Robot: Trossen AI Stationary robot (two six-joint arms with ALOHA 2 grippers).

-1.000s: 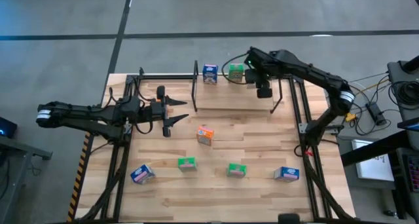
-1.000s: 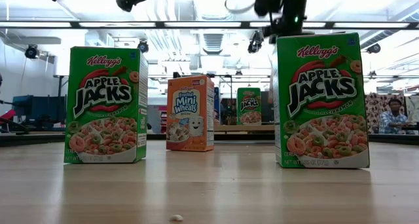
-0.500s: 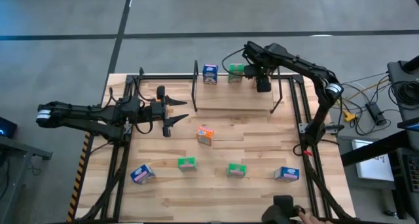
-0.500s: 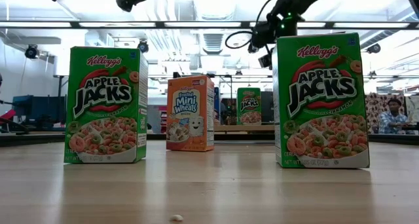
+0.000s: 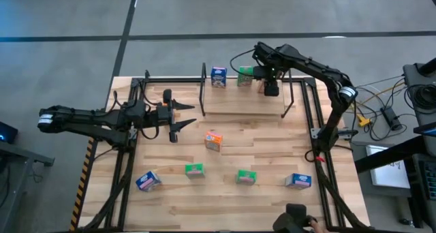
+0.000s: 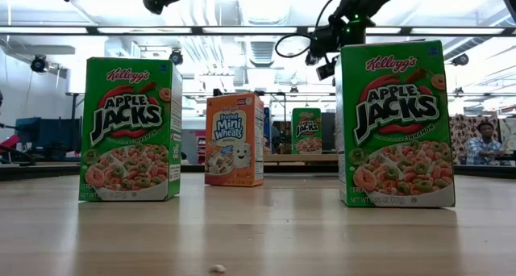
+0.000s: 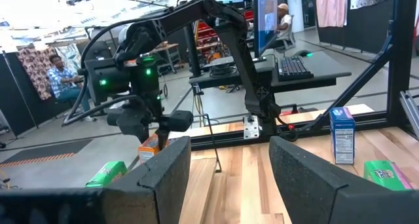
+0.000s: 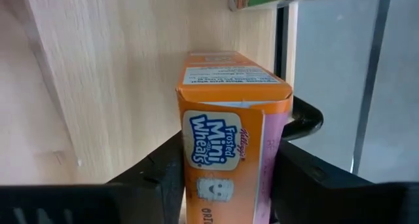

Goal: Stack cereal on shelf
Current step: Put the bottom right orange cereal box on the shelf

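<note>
the right claw (image 5: 270, 83) is at the shelf (image 5: 245, 105), toward one o'clock on the counter (image 5: 272, 199) in the high view. an orange box (image 8: 229, 165) of frosted mini wheats is seen between its fingers (image 8: 157, 185) in the right wrist view; the fingers lie close along both sides of the box, but whether the box is gripped firmly or is just being let go cannot be told. the shelf board lies just behind the box.

on the shelf's far edge, a blue box (image 5: 218, 76) and a green box (image 5: 245, 75) are already placed, at about twelve o'clock – the green one just beside the right claw. on the open counter five boxes are left: an orange one (image 5: 214, 141) near the centre, a green one (image 5: 195, 169), another green one (image 5: 246, 177), a blue one (image 5: 148, 181) toward seven o'clock and a blue one (image 5: 298, 181) toward five o'clock. so the task is judged to be under half done.

the left claw (image 5: 184, 117) waits toward nine o'clock with its fingers apart and nothing between them.

the held orange box is shown clearly only by the right wrist view – from above it is hidden under the claw. in the low view the two green boxes are seen large, and a person is seen in the room behind.
</note>
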